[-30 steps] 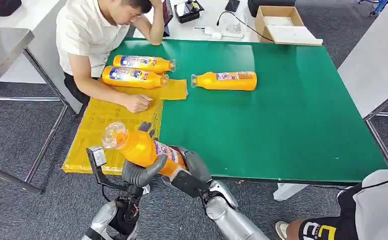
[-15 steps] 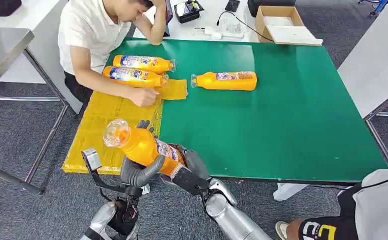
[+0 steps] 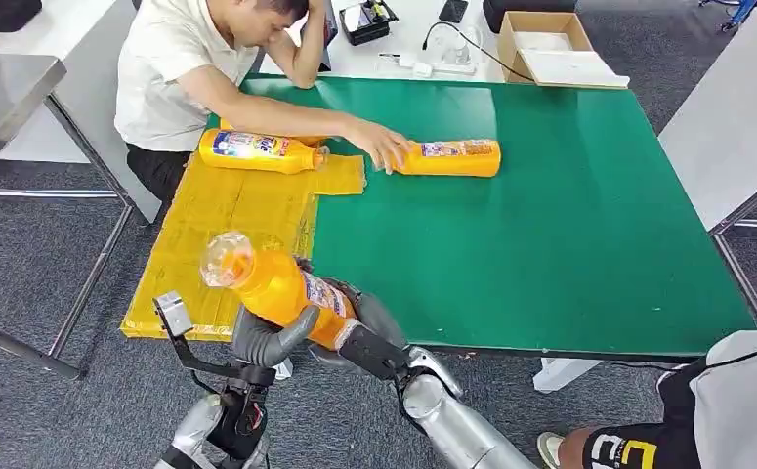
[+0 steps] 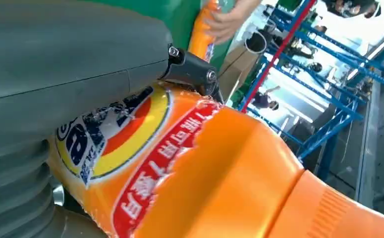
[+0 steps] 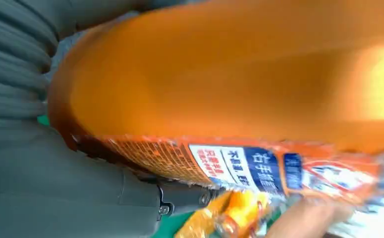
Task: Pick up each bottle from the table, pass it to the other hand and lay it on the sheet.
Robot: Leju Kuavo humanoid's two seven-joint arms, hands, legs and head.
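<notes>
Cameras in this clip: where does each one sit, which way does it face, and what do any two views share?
Head view: high on the body, looking forward and down at the green table, yellow sheet; both arms, left hand and right hand on the held bottle.
Left wrist view: behind the left hand, facing the held bottle.
Right wrist view: behind the right hand, facing the same bottle.
Shared: all show the held bottle.

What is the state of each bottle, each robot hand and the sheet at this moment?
Held bottle: raised, tilted, gripped by both hands over the near table edge.
Left hand: fingers wrapped around the bottle body.
Right hand: grips the bottle base.
Bottle on sheet: lying on its side.
Bottle on green table: lying on its side, person's hand on its neck.
Yellow sheet: flat, over the table's left edge.
</notes>
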